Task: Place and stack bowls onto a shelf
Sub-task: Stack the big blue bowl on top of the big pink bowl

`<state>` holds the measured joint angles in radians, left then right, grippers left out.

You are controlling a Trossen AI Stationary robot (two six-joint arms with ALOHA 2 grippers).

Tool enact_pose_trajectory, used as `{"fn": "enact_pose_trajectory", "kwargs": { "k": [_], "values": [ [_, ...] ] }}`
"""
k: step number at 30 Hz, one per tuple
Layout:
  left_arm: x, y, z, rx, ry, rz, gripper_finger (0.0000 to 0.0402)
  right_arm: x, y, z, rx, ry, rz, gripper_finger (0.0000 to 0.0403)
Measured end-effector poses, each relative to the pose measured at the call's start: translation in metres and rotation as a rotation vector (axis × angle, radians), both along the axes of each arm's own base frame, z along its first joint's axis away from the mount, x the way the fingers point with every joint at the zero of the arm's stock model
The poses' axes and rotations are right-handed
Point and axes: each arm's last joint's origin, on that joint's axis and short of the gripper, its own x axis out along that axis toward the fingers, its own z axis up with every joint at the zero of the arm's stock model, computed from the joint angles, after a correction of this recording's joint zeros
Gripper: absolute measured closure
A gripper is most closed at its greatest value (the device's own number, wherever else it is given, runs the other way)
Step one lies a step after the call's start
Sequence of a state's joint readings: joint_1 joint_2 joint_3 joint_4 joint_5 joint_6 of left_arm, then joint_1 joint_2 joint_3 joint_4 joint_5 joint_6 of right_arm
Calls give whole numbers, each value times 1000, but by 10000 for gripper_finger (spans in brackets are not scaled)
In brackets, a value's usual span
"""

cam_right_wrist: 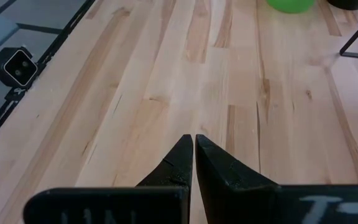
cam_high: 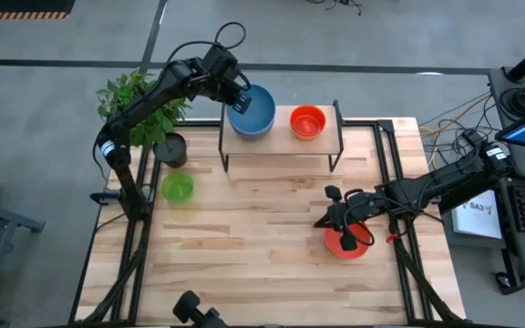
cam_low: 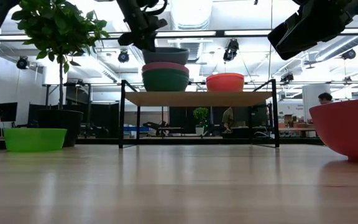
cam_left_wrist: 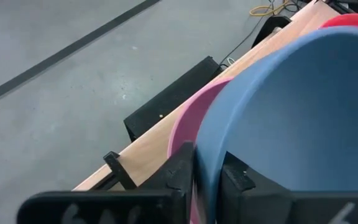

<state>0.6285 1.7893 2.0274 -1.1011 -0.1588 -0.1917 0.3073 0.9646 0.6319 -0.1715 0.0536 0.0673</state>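
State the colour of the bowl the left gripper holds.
Blue bowl, clearest in the left wrist view.

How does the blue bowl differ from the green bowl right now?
The blue bowl tops a stack on the shelf; the green bowl sits alone on the table. The left gripper pinches the blue bowl's rim; nothing touches the green bowl. Blue looks larger. Both upright.
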Motion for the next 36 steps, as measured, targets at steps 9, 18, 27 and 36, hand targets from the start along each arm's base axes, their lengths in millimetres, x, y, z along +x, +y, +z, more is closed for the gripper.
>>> {"fn": "enact_pose_trajectory", "kwargs": {
  "k": [9,18,27,36],
  "values": [
    [0,0,0,14,10,-21,312,0,0,0,0,0,0,394],
    [7,-11,2,41,42,-167,289,0,0,0,-7,-1,4,394],
    [6,-15,13,104,53,-221,311,0,0,1,-11,-10,8,394],
    [10,-18,2,116,127,-329,325,1,0,1,-17,-20,14,394]
  ]
}}
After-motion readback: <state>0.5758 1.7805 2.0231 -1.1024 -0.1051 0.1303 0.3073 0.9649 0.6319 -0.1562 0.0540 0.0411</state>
